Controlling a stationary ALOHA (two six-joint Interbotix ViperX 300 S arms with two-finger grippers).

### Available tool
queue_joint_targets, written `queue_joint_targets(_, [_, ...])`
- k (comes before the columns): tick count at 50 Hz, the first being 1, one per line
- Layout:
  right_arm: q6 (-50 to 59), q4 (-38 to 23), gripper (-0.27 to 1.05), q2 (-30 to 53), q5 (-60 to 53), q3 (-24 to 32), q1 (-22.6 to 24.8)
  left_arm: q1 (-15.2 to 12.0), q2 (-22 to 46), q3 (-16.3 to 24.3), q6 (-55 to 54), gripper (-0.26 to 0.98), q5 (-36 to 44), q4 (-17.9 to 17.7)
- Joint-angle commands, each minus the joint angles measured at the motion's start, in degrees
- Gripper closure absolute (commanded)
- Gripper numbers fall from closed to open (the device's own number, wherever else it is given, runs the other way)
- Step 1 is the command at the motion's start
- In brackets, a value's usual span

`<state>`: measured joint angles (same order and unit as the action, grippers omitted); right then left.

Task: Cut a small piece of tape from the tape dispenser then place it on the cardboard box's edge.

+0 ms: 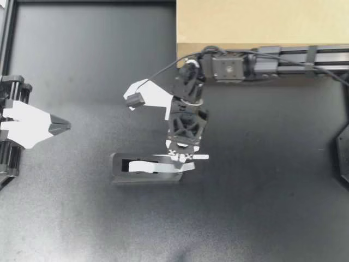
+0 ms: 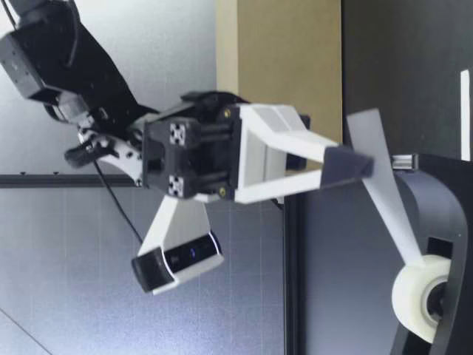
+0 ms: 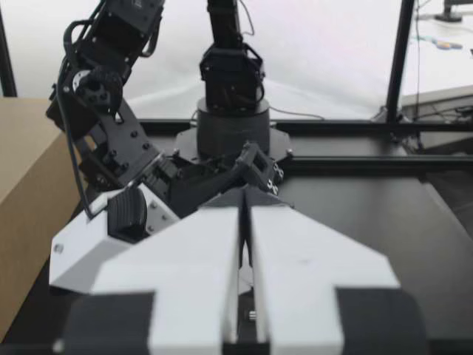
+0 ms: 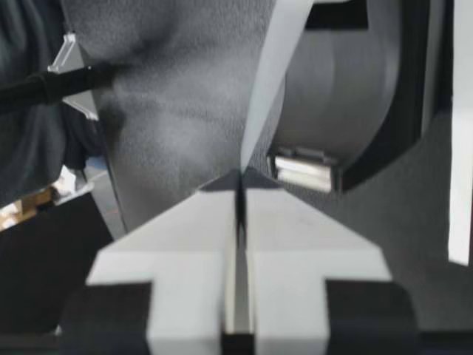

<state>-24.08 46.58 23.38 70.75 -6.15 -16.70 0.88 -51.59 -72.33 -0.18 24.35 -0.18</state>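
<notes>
The black tape dispenser point(image 1: 122, 170) stands mid-table with its white tape roll point(image 1: 143, 165) inside. My right gripper point(image 1: 182, 162) points down over the dispenser's cutter end. In the right wrist view it point(image 4: 240, 177) is shut on a strip of tape point(image 4: 267, 81) pulled from the roll, just beside the metal cutter point(image 4: 301, 168). The low view shows the strip point(image 2: 392, 207) stretched taut from the roll point(image 2: 415, 293) up through the pinched tips point(image 2: 361, 166). My left gripper point(image 1: 65, 126) rests shut and empty at the table's left. The cardboard box point(image 1: 262, 24) stands at the back.
A link of the right arm runs along the box's front edge. In the left wrist view the box point(image 3: 22, 170) lies off to one side and the right arm point(image 3: 111, 133) stands ahead of my left gripper point(image 3: 244, 211). Black table point(image 1: 262, 207) surrounds the dispenser.
</notes>
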Motion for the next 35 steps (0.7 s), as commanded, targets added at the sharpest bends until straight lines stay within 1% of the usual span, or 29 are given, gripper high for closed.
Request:
queue_joint_targets(1, [-0.09, 0.18, 0.85, -3.60, -0.35, -0.79, -0.53, 0.00, 0.35, 1.14, 0.00, 0.85, 0.53, 0.00])
queue_joint_targets(13, [-0.18, 0.18, 0.85, -5.19, -1.67, -3.69, -0.97, 0.09, 0.35, 0.97, 0.09, 0.85, 0.53, 0.00])
queue_joint_targets(35, [-0.44, 0.18, 0.85, -5.54, -4.22, -7.21, -1.76, 0.09, 0.35, 0.79, 0.26, 0.85, 0.53, 0.00])
